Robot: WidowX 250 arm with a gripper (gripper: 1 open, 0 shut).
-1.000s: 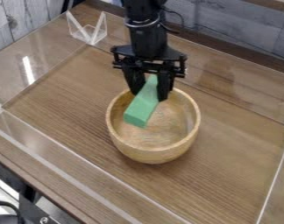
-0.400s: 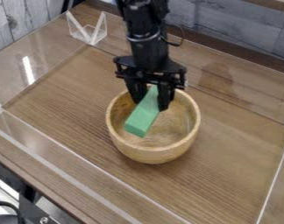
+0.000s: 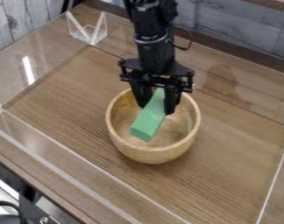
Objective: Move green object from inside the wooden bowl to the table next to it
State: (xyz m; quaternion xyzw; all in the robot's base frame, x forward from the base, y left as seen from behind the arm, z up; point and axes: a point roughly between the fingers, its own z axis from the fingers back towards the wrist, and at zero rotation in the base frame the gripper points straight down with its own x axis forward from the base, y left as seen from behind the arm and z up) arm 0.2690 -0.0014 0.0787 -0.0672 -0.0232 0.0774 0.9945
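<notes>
The camera view looks down at an angle onto a dark brown wood-grain tabletop (image 3: 74, 105) fenced by clear acrylic walls (image 3: 39, 144). Nearest the viewer, the front wall runs across the lower left, catching pale reflections.

Just beyond it sits the wooden bowl (image 3: 124, 144), round, light tan, with thick walls and visible grain. It stands on the tabletop a little right of the middle of the scene.

Above the bowl's inside is the green object (image 3: 148, 122), a flat, elongated bright green block. It hangs tilted, its lower end pointing down and to the left into the bowl's hollow and its upper end caught between the two black fingers (image 3: 170, 98) of the gripper (image 3: 158, 101). The jaws are clenched on the block's upper part, one finger on each side of it. Whether the block's lower end touches the bowl's floor cannot be told. The block sits over the bowl's middle, inside the rim line.

The arm (image 3: 149, 31) rises straight up from the jaws, black and slim, with its wrist vertical so the jaws point down at the bowl. A cross-shaped black bracket spreads just above the fingers.

Farther back, the tabletop runs to the rear acrylic wall, where a small clear bracket (image 3: 86, 29) stands at upper left. Behind that lies a pale grey plank surface (image 3: 238, 26).
</notes>
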